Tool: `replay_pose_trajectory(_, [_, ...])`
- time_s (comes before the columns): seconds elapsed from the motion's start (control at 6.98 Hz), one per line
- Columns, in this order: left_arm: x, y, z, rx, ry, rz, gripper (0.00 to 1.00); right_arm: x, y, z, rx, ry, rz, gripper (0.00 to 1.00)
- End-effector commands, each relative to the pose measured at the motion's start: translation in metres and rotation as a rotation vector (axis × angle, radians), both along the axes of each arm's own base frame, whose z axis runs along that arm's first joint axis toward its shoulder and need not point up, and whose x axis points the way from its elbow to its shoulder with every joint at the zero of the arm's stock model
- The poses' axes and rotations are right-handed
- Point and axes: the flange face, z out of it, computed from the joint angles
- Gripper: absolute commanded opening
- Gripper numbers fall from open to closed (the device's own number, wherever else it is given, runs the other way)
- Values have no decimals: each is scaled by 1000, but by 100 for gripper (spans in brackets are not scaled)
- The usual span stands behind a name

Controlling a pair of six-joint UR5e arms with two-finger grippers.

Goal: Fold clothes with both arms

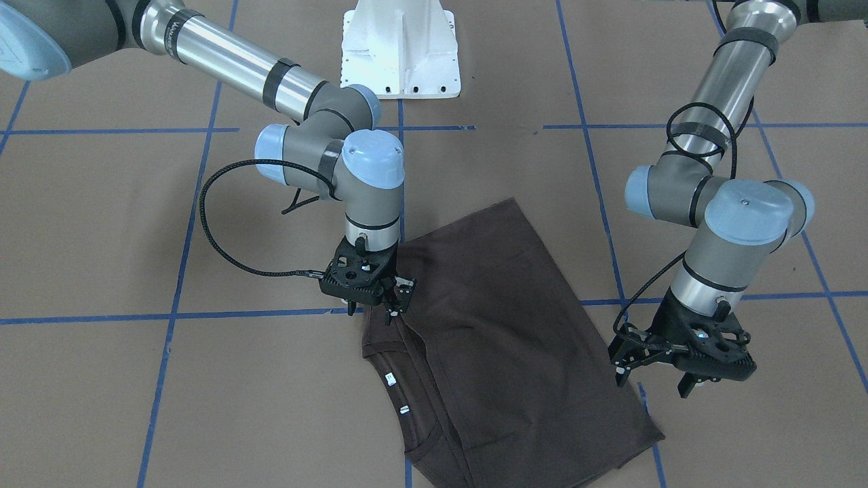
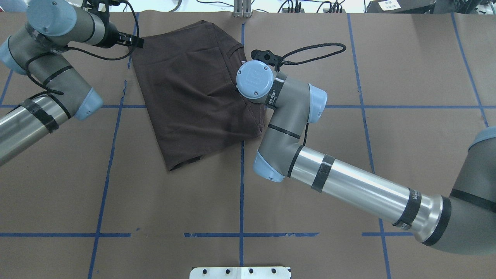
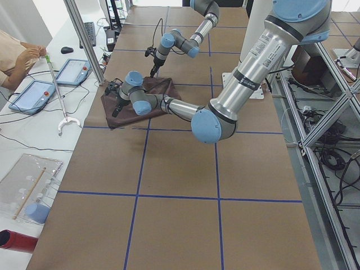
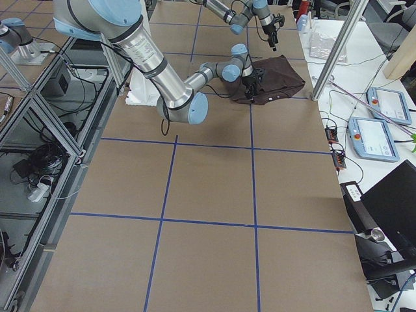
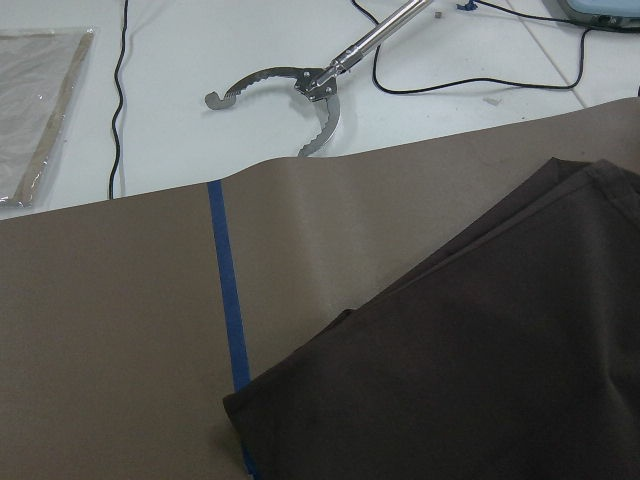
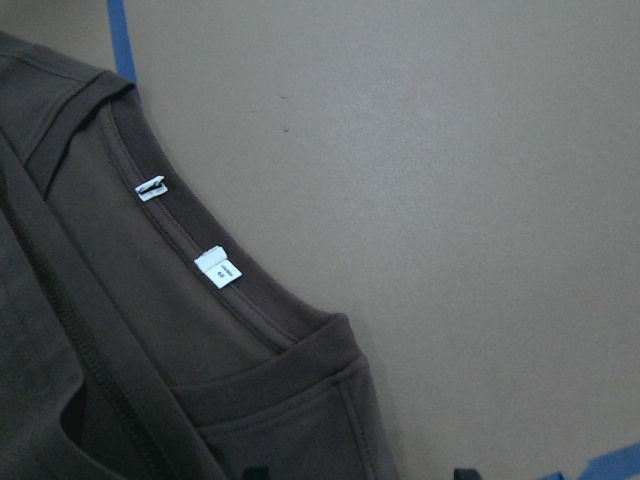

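The folded T-shirt is flanked on the counter by the left hand and right hand, both spread.

**Camera layout**
Front view: across table, facing white pedestal, steeply down. Overhead: opposite side, looking forward and down. Side views: far, from each table end. Wrist cameras: close above T-shirt, which all six share.

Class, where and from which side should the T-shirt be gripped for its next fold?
Grip the T-shirt at its collar-side edge, at the corner near the right gripper, from above and outside that edge. It lies flat and layered, so probably only an edge offers a pinch.
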Motion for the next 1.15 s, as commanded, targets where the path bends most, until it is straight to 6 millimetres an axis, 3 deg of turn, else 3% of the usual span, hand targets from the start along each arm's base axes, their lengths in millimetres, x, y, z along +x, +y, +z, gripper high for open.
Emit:
replay_pose_trajectory(0.0, [0,2,6,-5,-5,2,100,-7,2,3,-6,12,-7,66])
replay_pose_trajectory(0.57, [0,2,7,-6,-6,3,100,-10,0,9,-10,24,-10,58])
replay_pose_trajectory(0.86, [0,2,7,-6,-6,3,100,-10,0,9,-11,24,-9,28])
replay_pose_trajectory(1.0, [0,2,7,-6,-6,3,100,-13,3,13,-14,29,-14,25])
